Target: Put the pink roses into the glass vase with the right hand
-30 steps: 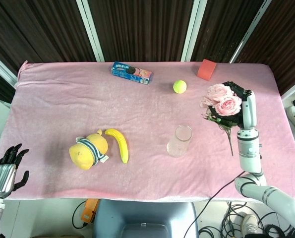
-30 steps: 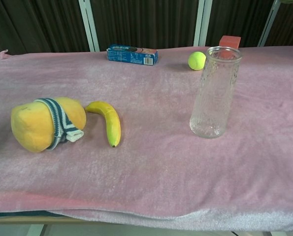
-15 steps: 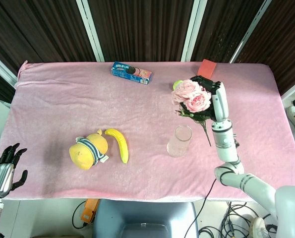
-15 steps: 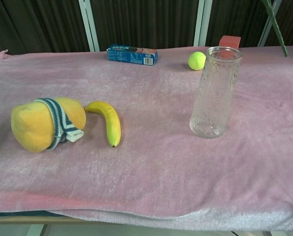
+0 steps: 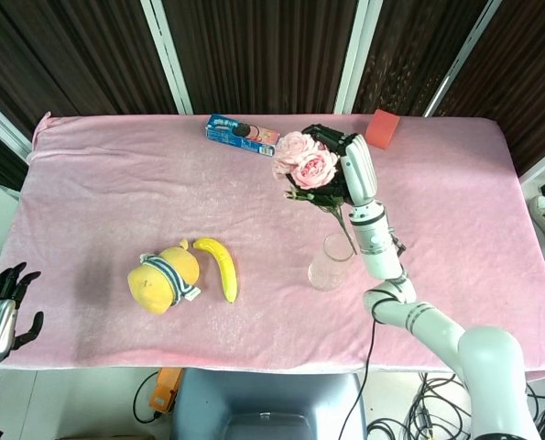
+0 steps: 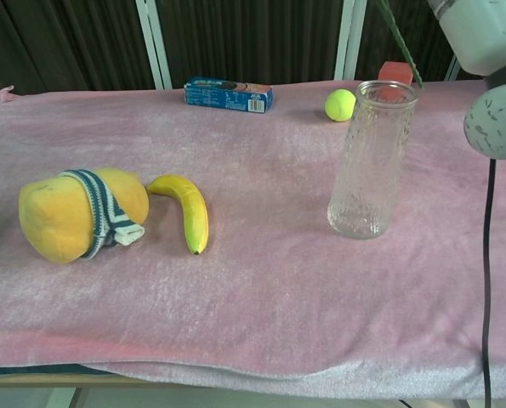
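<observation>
My right hand (image 5: 338, 158) holds the pink roses (image 5: 304, 166) up in the air, blooms to the left and the green stem (image 5: 343, 229) slanting down toward the mouth of the glass vase (image 5: 331, 261). In the chest view the stem's tip (image 6: 401, 42) hangs just above the rim of the upright vase (image 6: 372, 160), and only my right wrist (image 6: 491, 59) shows at the top right. My left hand (image 5: 5, 301) hangs off the table's left front corner, holding nothing with its fingers apart.
On the pink cloth (image 5: 98, 202) lie a yellow plush toy (image 5: 162, 274) and a banana (image 5: 219, 267) at front left. A blue cookie box (image 5: 243, 135), a tennis ball (image 6: 339, 104) and a red block (image 5: 381, 128) sit along the far edge.
My right arm has swung left with the roses, from the table's right side to above the vase. The stem end has come over the vase rim. The left hand barely shifted.
</observation>
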`<action>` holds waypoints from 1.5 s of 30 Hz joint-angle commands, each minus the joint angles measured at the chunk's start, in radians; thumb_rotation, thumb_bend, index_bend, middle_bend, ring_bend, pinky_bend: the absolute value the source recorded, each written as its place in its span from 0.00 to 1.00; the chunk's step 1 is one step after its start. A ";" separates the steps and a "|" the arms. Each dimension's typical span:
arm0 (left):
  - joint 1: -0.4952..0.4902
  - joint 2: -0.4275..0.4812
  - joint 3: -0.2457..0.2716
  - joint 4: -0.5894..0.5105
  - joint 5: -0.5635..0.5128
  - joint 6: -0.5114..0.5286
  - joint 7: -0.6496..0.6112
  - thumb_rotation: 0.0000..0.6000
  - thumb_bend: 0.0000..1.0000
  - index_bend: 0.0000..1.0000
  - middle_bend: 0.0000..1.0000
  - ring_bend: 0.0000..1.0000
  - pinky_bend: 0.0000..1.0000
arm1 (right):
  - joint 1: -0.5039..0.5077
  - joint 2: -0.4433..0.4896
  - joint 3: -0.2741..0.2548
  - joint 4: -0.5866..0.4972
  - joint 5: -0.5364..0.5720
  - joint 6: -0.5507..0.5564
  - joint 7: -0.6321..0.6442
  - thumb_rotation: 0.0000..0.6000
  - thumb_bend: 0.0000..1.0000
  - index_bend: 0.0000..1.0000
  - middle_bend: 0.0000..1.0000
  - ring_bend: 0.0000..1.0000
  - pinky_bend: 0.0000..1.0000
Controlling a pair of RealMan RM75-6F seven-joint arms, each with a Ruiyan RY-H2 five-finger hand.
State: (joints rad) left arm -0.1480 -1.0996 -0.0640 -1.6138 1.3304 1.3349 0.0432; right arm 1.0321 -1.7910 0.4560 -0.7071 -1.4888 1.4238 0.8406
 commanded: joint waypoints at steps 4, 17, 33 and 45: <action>0.002 0.005 0.002 0.008 0.004 -0.003 -0.022 1.00 0.44 0.17 0.03 0.00 0.27 | 0.055 -0.043 -0.005 0.081 0.020 -0.043 0.014 1.00 0.49 0.78 0.63 0.67 1.00; 0.005 -0.003 0.002 0.010 0.012 0.004 -0.028 1.00 0.44 0.17 0.03 0.00 0.27 | 0.108 -0.134 -0.040 0.247 0.048 -0.080 0.078 1.00 0.49 0.78 0.63 0.67 1.00; 0.008 0.001 0.008 0.010 0.032 0.011 -0.040 1.00 0.44 0.17 0.03 0.00 0.27 | 0.070 -0.159 -0.105 0.290 0.036 0.000 0.114 1.00 0.49 0.78 0.63 0.67 1.00; 0.004 -0.002 0.007 0.014 0.037 0.008 -0.043 1.00 0.44 0.17 0.03 0.00 0.27 | -0.008 -0.120 -0.157 0.229 0.015 0.061 0.084 1.00 0.49 0.77 0.63 0.67 0.99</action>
State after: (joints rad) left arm -0.1437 -1.1019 -0.0570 -1.6001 1.3672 1.3429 -0.0003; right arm 1.0261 -1.9124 0.3016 -0.4762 -1.4715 1.4826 0.9268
